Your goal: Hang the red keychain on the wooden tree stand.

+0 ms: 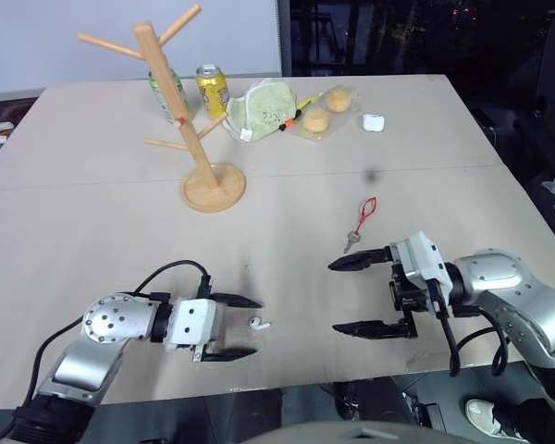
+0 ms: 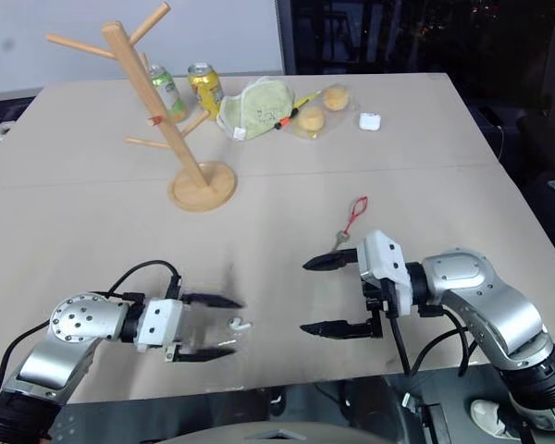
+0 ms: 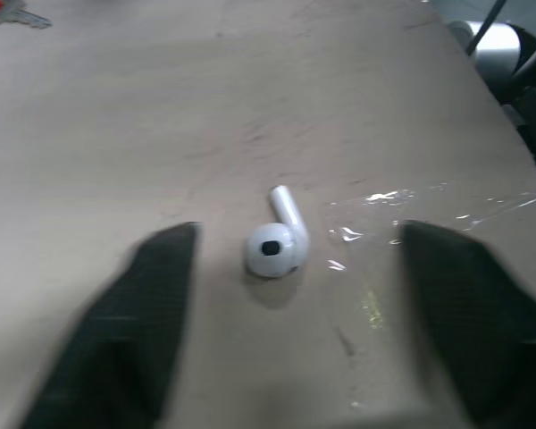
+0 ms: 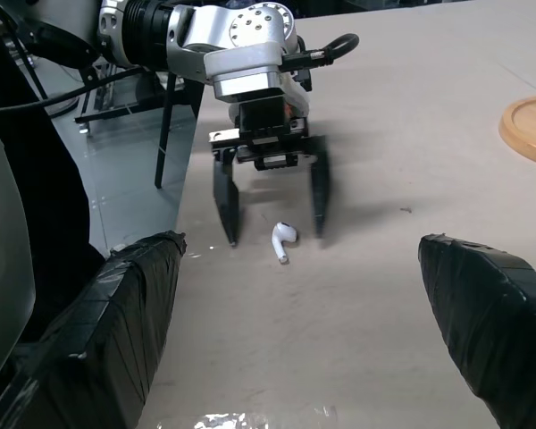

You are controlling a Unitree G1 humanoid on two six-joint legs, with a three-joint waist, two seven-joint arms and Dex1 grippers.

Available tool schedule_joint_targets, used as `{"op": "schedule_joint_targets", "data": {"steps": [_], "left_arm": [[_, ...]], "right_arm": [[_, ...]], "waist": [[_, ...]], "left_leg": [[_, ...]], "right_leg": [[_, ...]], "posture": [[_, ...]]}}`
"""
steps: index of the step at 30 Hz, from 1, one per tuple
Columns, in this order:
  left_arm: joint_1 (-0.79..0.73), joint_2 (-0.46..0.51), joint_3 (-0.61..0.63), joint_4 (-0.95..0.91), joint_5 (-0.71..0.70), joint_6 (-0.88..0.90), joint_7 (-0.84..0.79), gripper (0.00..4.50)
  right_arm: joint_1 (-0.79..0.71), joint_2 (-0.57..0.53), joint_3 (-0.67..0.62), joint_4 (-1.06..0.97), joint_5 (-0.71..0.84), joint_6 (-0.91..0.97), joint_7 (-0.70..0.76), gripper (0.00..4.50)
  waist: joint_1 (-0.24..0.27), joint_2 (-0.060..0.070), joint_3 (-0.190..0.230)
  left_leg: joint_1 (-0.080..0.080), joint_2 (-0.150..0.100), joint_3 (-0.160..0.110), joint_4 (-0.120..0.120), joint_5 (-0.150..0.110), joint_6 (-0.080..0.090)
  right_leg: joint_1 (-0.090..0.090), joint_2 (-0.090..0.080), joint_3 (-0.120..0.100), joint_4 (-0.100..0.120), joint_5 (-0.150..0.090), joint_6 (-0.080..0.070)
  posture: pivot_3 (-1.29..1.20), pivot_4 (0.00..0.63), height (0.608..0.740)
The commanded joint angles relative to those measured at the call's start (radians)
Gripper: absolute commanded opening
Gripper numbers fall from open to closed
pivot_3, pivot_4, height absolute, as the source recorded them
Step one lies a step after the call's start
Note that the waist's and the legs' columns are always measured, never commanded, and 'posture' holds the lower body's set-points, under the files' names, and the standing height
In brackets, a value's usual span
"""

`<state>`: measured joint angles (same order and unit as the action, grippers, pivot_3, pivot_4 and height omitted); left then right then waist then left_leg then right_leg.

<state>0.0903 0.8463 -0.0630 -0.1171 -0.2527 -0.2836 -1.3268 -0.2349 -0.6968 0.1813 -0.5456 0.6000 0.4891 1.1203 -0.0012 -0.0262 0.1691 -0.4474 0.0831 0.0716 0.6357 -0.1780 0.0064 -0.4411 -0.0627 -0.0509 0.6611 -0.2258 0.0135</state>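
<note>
The wooden tree stand (image 1: 185,111) rises from a round disc base on the far left part of the counter (image 1: 92,222), a pale pole with slanted dowel pegs branching out, all bare. The counter is a broad, matte beige slab with a seam running across its middle; its near edge lies just under both arms, and a wide bare stretch separates the stand from the pincers. Behind the stand sit two drink cans (image 1: 212,91), a crumpled green-and-white bag (image 1: 264,109), wrapped buns (image 1: 326,113) and a small white case (image 1: 374,122), clustered near the far edge.

The left arm reaches in low from the near left, its pincer (image 1: 244,326) pointing across toward the right, black fingers partly spread and straddling a glossy white earbud (image 3: 275,243) without touching it. The right arm comes in from the near right, its pincer (image 1: 350,296) pointing left, jaws spread wide and holding nothing, tips above the counter.

The red keychain (image 1: 363,222), a thin red cord loop with a small grey key, lies flat on the counter just beyond the right pincer, well apart from the stand.
</note>
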Motion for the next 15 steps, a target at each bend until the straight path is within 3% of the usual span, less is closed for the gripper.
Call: {"op": "schedule_joint_targets", "data": {"steps": [1, 4, 5, 15], "left_arm": [[0.010, 0.016, -0.005, 0.001, 0.011, -0.013, 0.001, 1.97], [0.007, 0.017, -0.009, -0.003, 0.013, -0.003, 0.009, 0.37], [0.006, 0.016, -0.011, -0.010, 0.014, 0.006, 0.014, 0.24], [-0.019, 0.022, 0.030, -0.050, -0.026, 0.136, 0.072, 0.24]], "right_arm": [[0.002, 0.000, -0.017, -0.031, 0.008, -0.018, -0.005, 4.50], [-0.006, 0.009, -0.010, -0.031, 0.006, -0.013, -0.016, 4.50], [-0.007, 0.011, -0.008, -0.031, 0.005, -0.012, -0.019, 4.50], [-0.010, 0.022, 0.002, -0.037, 0.003, -0.005, -0.037, 4.50]], "waist": [[0.001, 0.000, 0.000], [0.001, 0.000, 0.000], [0.001, 0.000, 0.000], [0.011, 0.000, 0.000]], "left_leg": [[0.000, 0.000, 0.000, 0.000, 0.000, 0.000], [0.000, 0.000, 0.000, 0.000, 0.000, 0.000], [0.000, 0.000, 0.000, 0.000, 0.000, 0.000], [0.000, 0.000, 0.000, 0.000, 0.000, 0.000]], "right_leg": [[0.000, 0.000, 0.000, 0.000, 0.000, 0.000], [0.000, 0.000, 0.000, 0.000, 0.000, 0.000], [0.000, 0.000, 0.000, 0.000, 0.000, 0.000], [0.000, 0.000, 0.000, 0.000, 0.000, 0.000]], "posture": [[0.00, 0.150, 0.740], [0.00, 0.150, 0.740], [0.00, 0.150, 0.740], [0.00, 0.150, 0.740]]}}
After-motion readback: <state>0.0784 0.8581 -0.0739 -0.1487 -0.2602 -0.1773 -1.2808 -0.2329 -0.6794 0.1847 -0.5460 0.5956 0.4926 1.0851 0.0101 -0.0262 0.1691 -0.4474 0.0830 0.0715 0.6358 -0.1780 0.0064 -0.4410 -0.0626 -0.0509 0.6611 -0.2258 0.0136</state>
